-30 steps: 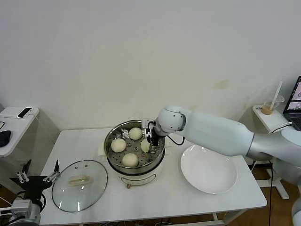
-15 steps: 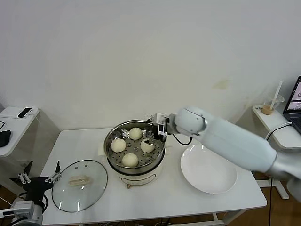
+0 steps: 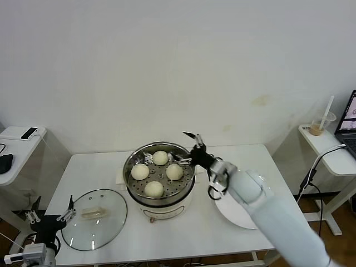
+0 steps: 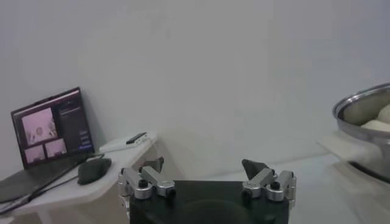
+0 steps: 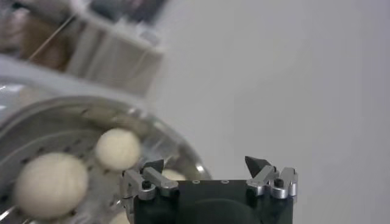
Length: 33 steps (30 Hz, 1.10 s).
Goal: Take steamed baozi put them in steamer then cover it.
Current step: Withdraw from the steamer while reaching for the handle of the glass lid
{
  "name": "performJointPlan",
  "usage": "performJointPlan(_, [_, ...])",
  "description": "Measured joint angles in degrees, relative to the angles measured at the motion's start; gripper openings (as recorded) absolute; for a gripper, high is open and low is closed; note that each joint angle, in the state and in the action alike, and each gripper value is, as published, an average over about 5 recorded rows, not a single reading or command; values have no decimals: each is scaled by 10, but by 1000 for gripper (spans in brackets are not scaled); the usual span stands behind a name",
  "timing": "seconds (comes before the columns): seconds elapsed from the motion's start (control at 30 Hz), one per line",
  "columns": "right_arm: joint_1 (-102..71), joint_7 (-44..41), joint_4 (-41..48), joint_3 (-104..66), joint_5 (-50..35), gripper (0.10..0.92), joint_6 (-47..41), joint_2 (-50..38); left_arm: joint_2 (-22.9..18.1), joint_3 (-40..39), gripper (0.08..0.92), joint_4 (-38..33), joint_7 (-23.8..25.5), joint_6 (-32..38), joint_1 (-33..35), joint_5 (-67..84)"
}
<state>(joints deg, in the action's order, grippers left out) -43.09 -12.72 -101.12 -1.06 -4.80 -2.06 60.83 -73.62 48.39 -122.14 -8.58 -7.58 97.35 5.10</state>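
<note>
The left claw point(image 3: 51, 213) hangs spread and empty off the surface's point(image 3: 100, 167) near-left corner, the glass cover point(image 3: 94, 218) lying just to its right. Beyond that sits the steamer point(image 3: 159, 173) with all four baozi point(image 3: 154, 189) inside. The right claw point(image 3: 194, 141), spread and empty, has just released the last bun and risen clear of the steamer's right rim; covering should come next.

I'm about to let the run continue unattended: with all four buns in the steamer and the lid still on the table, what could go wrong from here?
1. The cover lies flat near the table's front-left edge; a sloppy grab by the open left gripper at its handle could push it off.
2. The open right gripper hovers at the steamer rim; it could block or knock the lid.
3. The baozi sit below the rim; a tilted lid may press one.
</note>
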Motion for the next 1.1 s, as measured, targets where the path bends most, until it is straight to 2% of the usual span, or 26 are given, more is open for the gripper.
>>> performJointPlan(0.23, [-169, 32, -32, -179, 18, 823, 91, 77, 3, -2, 823, 34, 0, 26, -1, -93])
performJointPlan(0.5, [-297, 60, -55, -319, 27, 823, 133, 131, 17, 24, 823, 82, -4, 71, 19, -337])
performJointPlan(0.77, [-368, 79, -63, -386, 39, 823, 160, 162, 16, 28, 823, 119, -6, 107, 28, -572])
performJointPlan(1.1, [-412, 94, -59, -421, 54, 823, 179, 184, 24, -2, 823, 150, 0, 123, 10, -697])
